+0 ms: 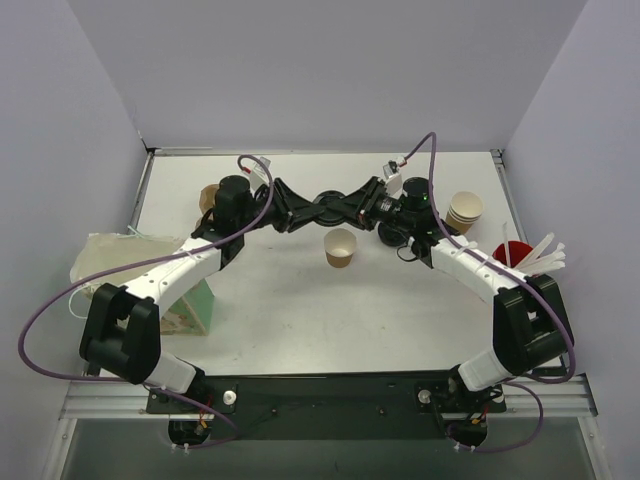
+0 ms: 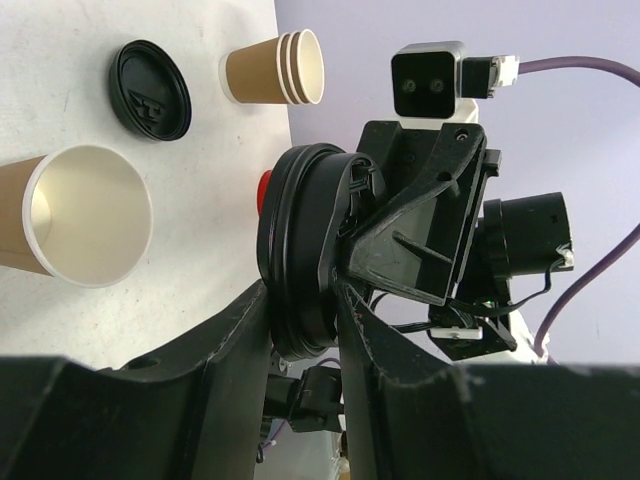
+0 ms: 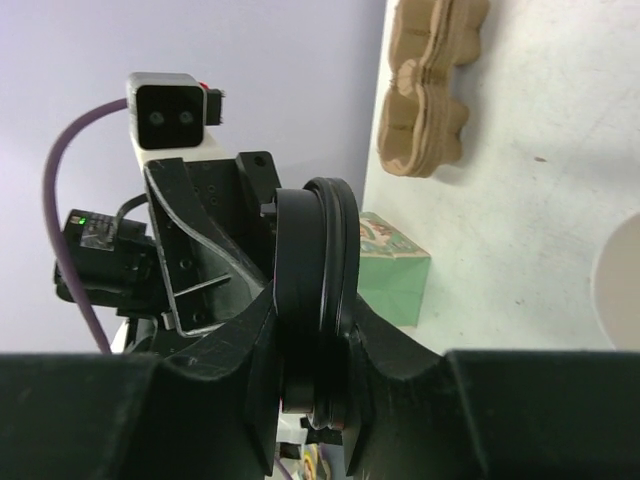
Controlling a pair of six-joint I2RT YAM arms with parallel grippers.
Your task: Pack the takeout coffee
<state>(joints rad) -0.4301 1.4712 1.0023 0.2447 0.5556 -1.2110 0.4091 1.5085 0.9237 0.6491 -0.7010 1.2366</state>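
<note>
1. The small brown kraft-paper cup (image 1: 341, 247) stands upright and uncovered near the middle of the white desk (image 1: 300, 320), with its pale inside showing.
2. Its round black plastic lid (image 2: 300, 250) is off the cup, held on edge in the air at about 12 o'clock from the cup, where the two arms meet.
3. The left arm's jaws are closed on the lid, with a finger pressed to each face.
4. The right arm's jaws face them from the opposite side and also clamp the lid. No gap shows in the right wrist view.
5. A second black plastic lid (image 2: 150, 88) lies flat on the desk, at roughly 2 o'clock from the cup.
6. Farther out at 2 o'clock is a nested stack of brown paper cups (image 1: 464, 210).
7. A red cup (image 1: 510, 255) holding white sticks is at 3 o'clock, by the right wall.
8. A tan moulded-pulp cup carrier (image 3: 430, 80) sits at 10 o'clock.
9. A green carton (image 1: 195, 305) is at 8 o'clock, beside a cream plastic bag (image 1: 110, 260) at 9 o'clock.
</note>
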